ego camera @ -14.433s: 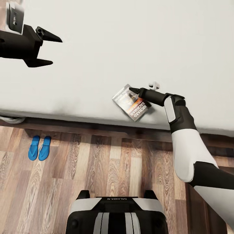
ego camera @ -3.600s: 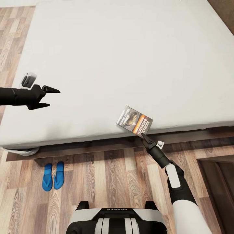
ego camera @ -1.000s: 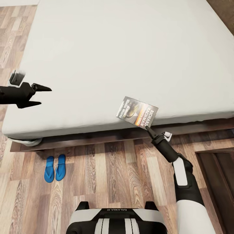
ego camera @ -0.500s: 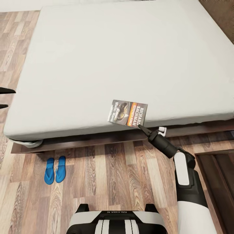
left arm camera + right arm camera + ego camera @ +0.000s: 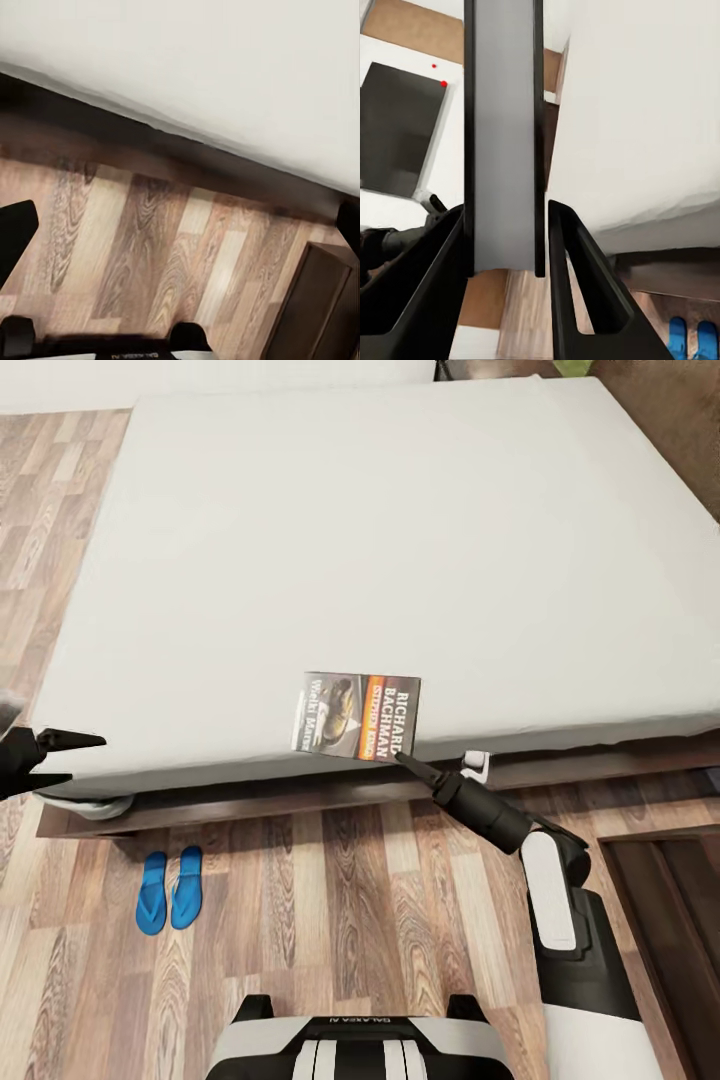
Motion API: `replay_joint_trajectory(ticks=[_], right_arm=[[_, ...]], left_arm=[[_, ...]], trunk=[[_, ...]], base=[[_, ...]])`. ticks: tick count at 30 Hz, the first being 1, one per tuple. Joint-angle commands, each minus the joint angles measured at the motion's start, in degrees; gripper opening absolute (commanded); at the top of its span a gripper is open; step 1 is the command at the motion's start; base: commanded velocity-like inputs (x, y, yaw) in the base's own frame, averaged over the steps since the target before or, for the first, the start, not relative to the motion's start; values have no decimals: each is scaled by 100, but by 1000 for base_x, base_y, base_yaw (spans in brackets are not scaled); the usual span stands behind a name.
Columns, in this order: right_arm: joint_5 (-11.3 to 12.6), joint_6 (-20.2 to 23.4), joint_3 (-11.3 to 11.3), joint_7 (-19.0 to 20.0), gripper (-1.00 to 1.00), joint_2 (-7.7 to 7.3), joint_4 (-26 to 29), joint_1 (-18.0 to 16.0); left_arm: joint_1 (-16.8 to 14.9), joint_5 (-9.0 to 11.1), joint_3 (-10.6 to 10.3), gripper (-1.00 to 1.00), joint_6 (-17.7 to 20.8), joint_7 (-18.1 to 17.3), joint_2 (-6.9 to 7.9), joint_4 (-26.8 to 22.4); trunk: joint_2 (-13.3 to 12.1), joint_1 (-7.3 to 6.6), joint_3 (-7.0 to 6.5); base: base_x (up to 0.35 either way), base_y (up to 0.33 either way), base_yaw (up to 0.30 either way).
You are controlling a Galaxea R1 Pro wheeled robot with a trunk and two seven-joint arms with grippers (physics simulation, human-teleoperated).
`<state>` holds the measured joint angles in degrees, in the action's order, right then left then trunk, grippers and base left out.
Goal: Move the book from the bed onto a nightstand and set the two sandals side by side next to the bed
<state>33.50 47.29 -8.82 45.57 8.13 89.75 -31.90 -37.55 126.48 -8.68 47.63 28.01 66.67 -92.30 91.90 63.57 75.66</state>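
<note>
The book (image 5: 357,715), dark cover with an orange band, hangs over the front edge of the bed (image 5: 400,540), pinched at its corner by my right gripper (image 5: 405,760), which is shut on it. In the right wrist view the book (image 5: 502,142) stands edge-on between the fingers (image 5: 577,285). Two blue sandals (image 5: 168,888) lie side by side on the floor near the bed's front left corner, and also appear in the right wrist view as sandals (image 5: 686,334). My left gripper (image 5: 85,758) is open and empty by that same corner. A dark nightstand (image 5: 665,930) stands at the right.
Wood-plank floor (image 5: 350,900) runs along the bed's dark frame (image 5: 300,795). The left wrist view takes in the mattress edge (image 5: 225,82), floor and the nightstand (image 5: 315,307). My base (image 5: 360,1050) is at the lower edge.
The head view has pulled back, showing more of the bed. The right gripper has carried the book leftward along the bed edge and turned it. The left gripper has dropped toward the bed's front corner.
</note>
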Motion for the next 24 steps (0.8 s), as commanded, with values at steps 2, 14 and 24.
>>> replay_joint_trajectory(ticks=[2, 14, 24], right_arm=[[-9, 19, 69, 22, -100, 5, 25, 1], [-11, 34, 278, -23, -100, 13, 223, 56], [-19, 27, 298, -45, -100, 14, 225, 60]], left_arm=[[80, -128, 92, 100, -66, 35, -262, 2], [726, -540, 487, 100, -155, -297, -1450, 1], [1376, -1472, 562, 100, -179, -1645, -1718, 1]], trunk=[[2, 0, -17], [2, 0, -127], [2, 0, -220]], base=[[0, 0, 0], [0, 0, 0], [0, 0, 0]])
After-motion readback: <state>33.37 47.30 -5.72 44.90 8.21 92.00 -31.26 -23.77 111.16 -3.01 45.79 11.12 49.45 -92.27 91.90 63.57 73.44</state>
